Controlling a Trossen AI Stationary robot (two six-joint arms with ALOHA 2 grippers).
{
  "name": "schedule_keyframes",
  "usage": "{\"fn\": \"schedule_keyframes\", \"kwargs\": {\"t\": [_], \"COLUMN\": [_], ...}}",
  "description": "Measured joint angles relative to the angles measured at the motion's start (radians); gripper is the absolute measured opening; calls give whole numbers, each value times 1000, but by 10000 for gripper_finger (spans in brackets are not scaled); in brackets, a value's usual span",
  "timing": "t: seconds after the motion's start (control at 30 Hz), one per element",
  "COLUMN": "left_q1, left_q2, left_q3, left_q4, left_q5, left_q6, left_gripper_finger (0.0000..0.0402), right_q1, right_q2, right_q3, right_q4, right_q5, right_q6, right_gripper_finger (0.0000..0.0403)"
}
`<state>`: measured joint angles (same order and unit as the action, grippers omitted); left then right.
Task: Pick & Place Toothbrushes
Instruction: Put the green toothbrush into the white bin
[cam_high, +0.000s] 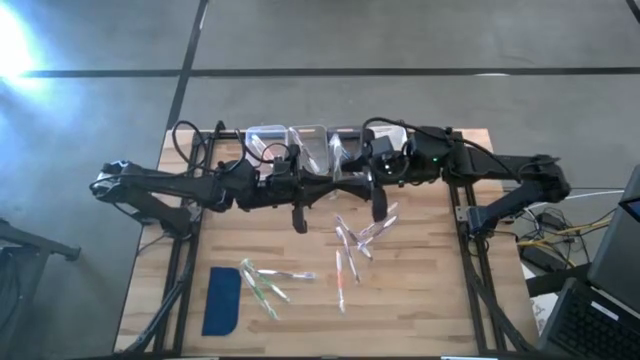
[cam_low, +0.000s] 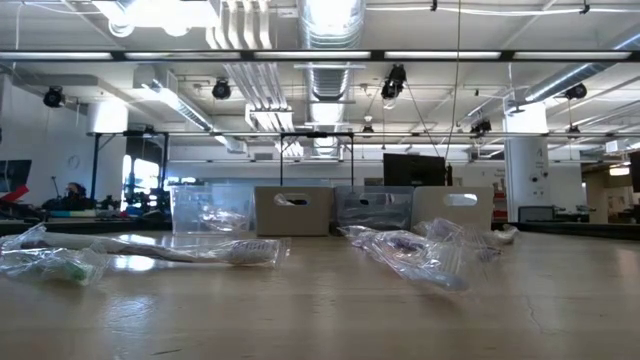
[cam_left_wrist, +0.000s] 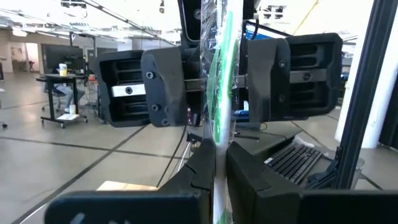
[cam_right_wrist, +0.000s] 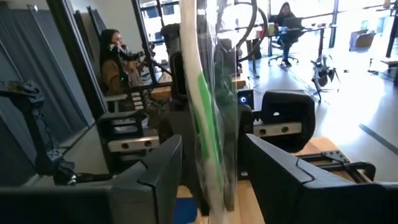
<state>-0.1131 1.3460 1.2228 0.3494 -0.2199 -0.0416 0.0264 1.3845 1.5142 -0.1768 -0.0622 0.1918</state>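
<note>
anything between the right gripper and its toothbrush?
Nothing visible. A wrapped toothbrush already stands upright between the right gripper's open fingers. The left gripper is shut on a green toothbrush.

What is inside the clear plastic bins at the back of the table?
The clear bins hold some wrapped pale toothbrushes. The two beige bins are opaque, but from above wrapped toothbrushes show in the left one.

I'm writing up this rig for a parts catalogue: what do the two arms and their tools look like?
Both arms are dark, near black, built of slim jointed segments with black cables looping over them. A small green light glows on the right arm. The left tool has two broad, matte dark fingers with angular, wedge-shaped faces; the right tool has the same flat dark plastic fingers.
</note>
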Motion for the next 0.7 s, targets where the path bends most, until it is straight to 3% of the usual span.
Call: {"fn": "schedule_keyframes", "kwargs": {"t": [0.17,0.53,0.7], "left_q1": [0,0,0], "left_q2": [0,-1,-1], "left_q3": [0,0,0], "left_q4": [1,7,9], "left_q5": [0,0,0], "left_q6": [0,11,14], "left_gripper_finger": [23,31,50], "right_q1": [1,1,0], "right_q2": [17,-23,-22], "right_q3": [21,20,20], "right_q4": [1,-52,-52], "right_q5": [-1,-9,-10], "right_q6": [-19,-24,-22], "right_gripper_finger": [134,23,15]}}
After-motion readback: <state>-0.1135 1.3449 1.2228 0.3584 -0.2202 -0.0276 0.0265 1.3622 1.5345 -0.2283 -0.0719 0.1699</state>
